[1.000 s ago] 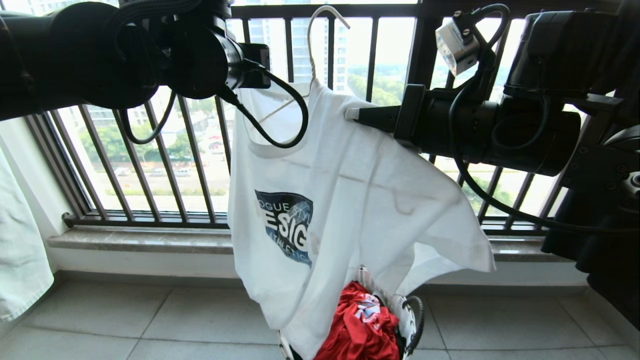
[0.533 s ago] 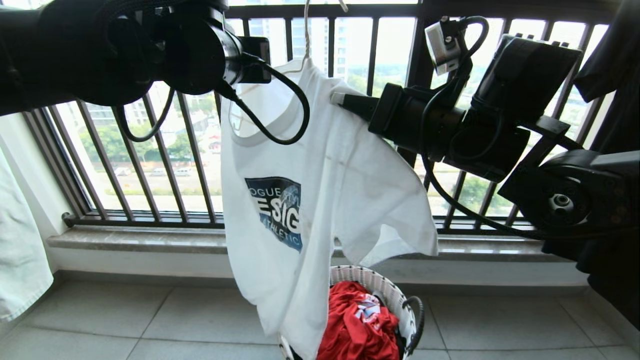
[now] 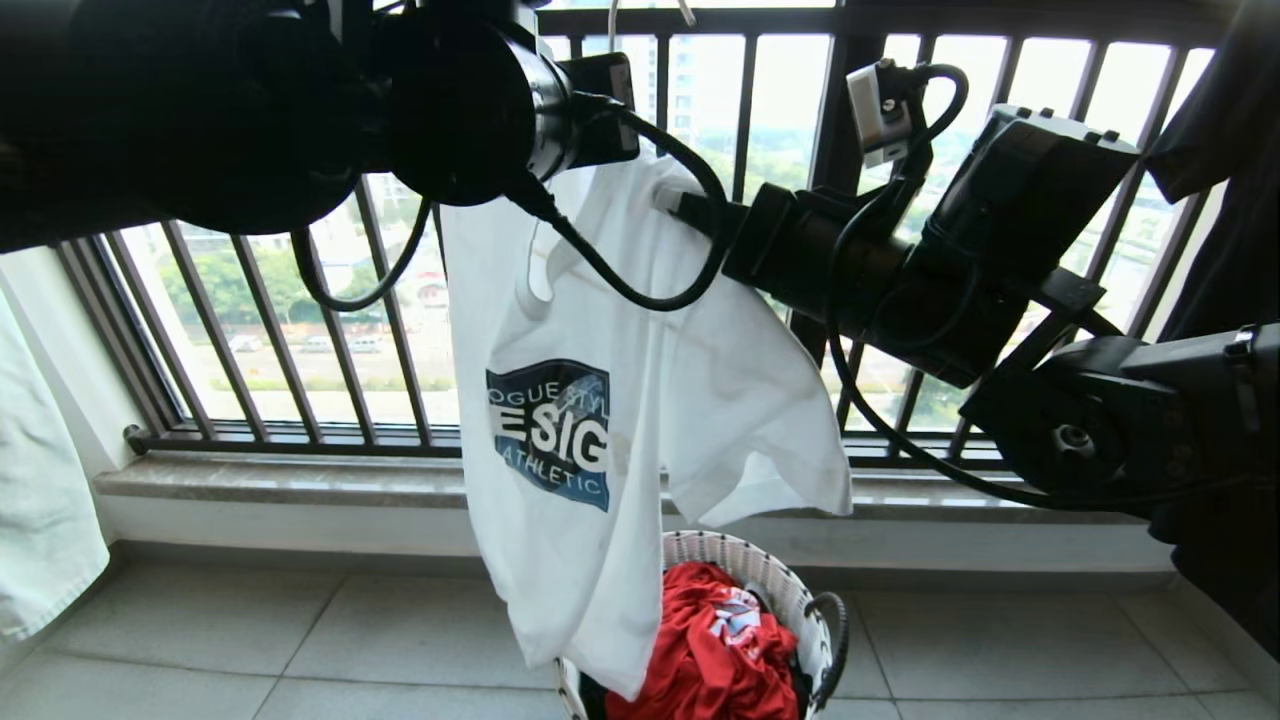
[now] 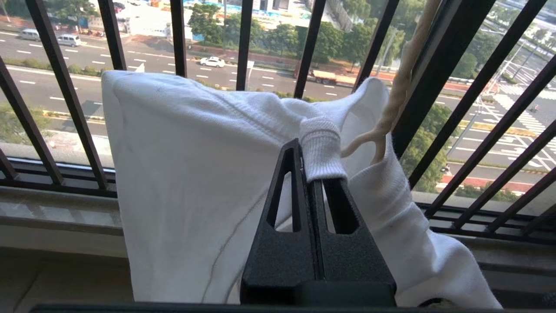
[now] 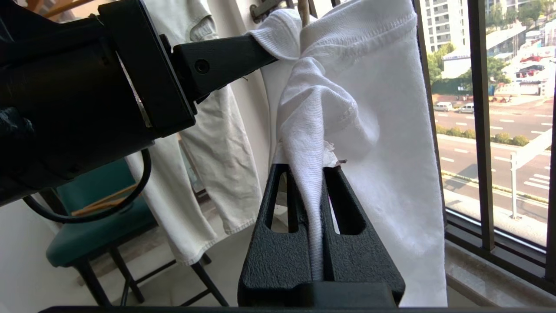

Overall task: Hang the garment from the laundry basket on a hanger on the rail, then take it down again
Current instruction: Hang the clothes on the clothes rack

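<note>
Left end effector [image 4: 313, 174] and right end effector [image 5: 322, 174] each pinch the garment [image 3: 640, 400] collar on the hanger [image 4: 399, 87]. Risk: uneven pull slips the shirt off.

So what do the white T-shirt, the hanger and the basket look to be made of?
T-shirt: soft matte knit, likely cotton; ribbed collar and stitched hem show. Hanger: thin cream rod with a rough, wrapped-looking surface, possibly coated wire. Laundry basket: white woven strips, probably plastic or cord, with a black wire handle.
</note>
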Robot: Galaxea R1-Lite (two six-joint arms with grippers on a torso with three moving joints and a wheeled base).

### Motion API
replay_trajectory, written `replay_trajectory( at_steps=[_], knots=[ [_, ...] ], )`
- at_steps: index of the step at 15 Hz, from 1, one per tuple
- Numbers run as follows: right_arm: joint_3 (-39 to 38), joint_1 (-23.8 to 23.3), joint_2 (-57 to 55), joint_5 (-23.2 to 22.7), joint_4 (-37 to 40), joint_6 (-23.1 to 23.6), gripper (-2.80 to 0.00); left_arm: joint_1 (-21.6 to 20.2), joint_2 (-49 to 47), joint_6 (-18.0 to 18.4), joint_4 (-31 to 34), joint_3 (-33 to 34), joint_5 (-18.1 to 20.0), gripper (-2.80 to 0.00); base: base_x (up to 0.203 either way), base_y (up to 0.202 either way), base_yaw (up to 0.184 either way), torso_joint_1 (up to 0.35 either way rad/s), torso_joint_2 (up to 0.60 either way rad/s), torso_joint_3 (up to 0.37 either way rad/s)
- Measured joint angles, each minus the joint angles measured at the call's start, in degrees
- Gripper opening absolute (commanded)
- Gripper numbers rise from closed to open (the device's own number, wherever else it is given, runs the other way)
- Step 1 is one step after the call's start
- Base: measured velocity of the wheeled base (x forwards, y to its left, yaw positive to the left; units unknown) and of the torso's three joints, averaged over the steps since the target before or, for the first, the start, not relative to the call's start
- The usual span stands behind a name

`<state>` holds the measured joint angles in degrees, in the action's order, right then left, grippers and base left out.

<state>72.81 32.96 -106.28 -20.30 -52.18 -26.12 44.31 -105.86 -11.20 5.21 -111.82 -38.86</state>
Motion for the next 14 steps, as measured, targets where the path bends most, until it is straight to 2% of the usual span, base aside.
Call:
replay_trajectory(
  at_steps=[2, 8, 11, 14],
  knots=[
    [-0.43, -0.02, -0.43, 0.05, -2.48, 0.0, -2.8, 0.47, -0.09, -2.74, 0.02, 0.06, -0.08, -2.8, 0.0, 0.0, 0.0, 0.0, 0.0, 0.0],
    [-0.61, -0.02, -1.1, 0.21, -2.7, -0.24, -2.8, 1.5, 1.19, -5.55, 0.73, 2.61, -0.51, -2.8, 0.0, 0.0, 0.0, 0.0, 0.0, 0.0],
    [-0.34, -1.18, -1.0, 0.24, -2.7, 0.05, -2.8, 2.34, 2.94, -5.59, 2.42, 3.86, -6.33, -2.8, 0.0, 0.0, 0.0, 0.0, 0.0, 0.0],
    [-0.34, -1.35, -0.93, 0.19, -2.39, 0.33, -2.8, 4.53, 3.39, -5.58, 2.62, 3.93, -6.78, -2.8, 0.0, 0.0, 0.0, 0.0, 0.0, 0.0]
  ],
)
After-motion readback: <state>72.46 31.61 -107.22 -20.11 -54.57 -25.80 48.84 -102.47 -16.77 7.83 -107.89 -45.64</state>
